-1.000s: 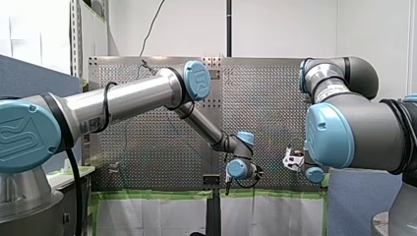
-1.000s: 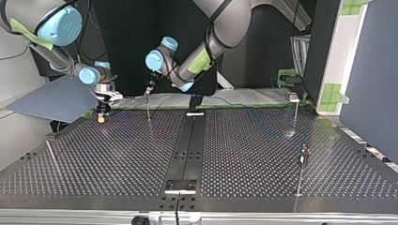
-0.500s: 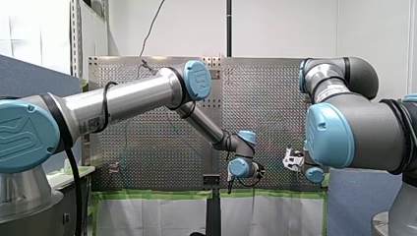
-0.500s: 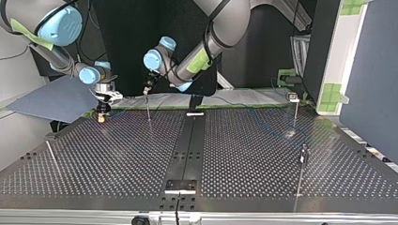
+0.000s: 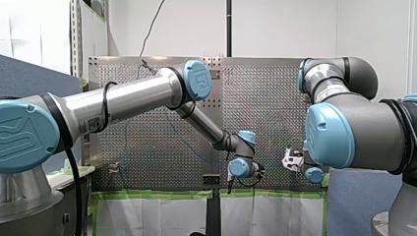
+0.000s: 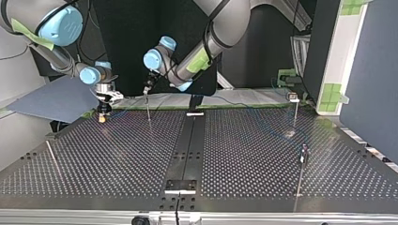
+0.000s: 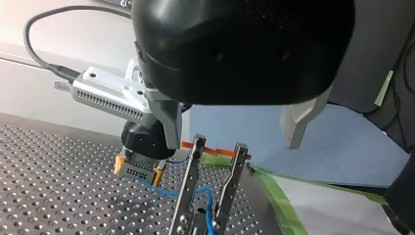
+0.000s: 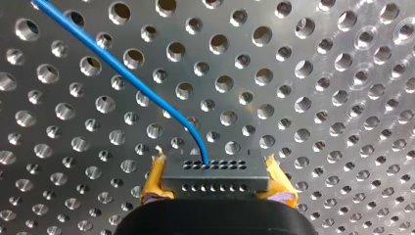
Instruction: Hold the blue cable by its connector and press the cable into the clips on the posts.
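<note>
My right gripper (image 8: 215, 190) is shut on the grey connector (image 8: 215, 172), its yellow pads (image 8: 152, 183) on both sides, low over the perforated table. The blue cable (image 8: 127, 73) leaves the connector and runs off across the holes. In the left wrist view the cable (image 7: 209, 205) lies between the two metal prongs of a clip post (image 7: 192, 171). My left gripper (image 7: 232, 134) stands open above that clip, touching nothing. In the top view my left gripper (image 6: 147, 89) hovers over this post (image 6: 149, 110), with my right gripper (image 6: 102, 111) beside it at the view's left.
More thin posts stand on the table at the top view's right (image 6: 295, 110), (image 6: 302, 161), at its left (image 6: 51, 157), and at the near edge (image 6: 178, 206). Green tape (image 6: 248, 107) lines the far edge. A blue panel (image 6: 56, 98) lies behind my right gripper.
My left gripper has shifted slightly toward the top view's left over the post, then held still. My right gripper with the connector has not moved.
</note>
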